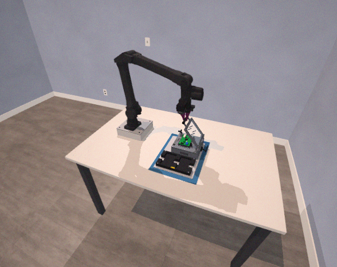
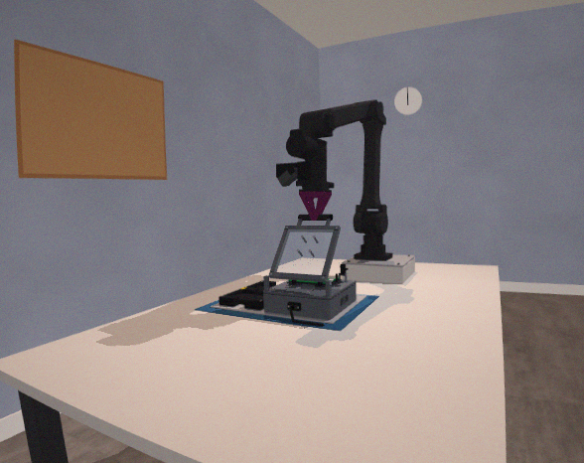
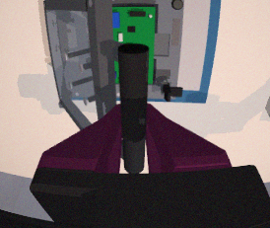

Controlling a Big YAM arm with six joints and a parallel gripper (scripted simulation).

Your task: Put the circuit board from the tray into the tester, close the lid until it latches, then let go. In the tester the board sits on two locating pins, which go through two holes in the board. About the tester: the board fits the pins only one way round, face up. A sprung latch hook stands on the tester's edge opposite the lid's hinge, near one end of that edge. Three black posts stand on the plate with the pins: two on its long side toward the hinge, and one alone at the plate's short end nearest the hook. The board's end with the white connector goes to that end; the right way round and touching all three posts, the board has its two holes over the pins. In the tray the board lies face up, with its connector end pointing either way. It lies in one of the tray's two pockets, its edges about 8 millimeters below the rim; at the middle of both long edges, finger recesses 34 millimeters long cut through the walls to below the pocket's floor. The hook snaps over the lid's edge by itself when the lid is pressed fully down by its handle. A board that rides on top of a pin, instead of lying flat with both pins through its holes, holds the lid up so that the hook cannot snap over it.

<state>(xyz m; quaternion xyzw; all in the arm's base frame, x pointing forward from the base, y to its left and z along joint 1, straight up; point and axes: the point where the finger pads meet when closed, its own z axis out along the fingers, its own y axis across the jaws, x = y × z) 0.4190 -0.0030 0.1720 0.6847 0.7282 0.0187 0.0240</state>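
Overhead, gripper [image 2: 313, 217] clamped narrow on black lid handle [image 2: 314, 218], lid [image 2: 306, 248] tilted half open above green board [image 1: 184, 141] seated in grey tester [image 2: 310, 296].

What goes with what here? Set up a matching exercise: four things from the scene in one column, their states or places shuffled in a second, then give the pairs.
Column one:
1. circuit board
2. lid
3. tray
4. end effector

Column two:
A. both pockets bare
B. partly raised, tilted over the tester
C. shut on the lid's handle
D. lying in the tester

Pairs: 1-D, 2-B, 3-A, 4-C
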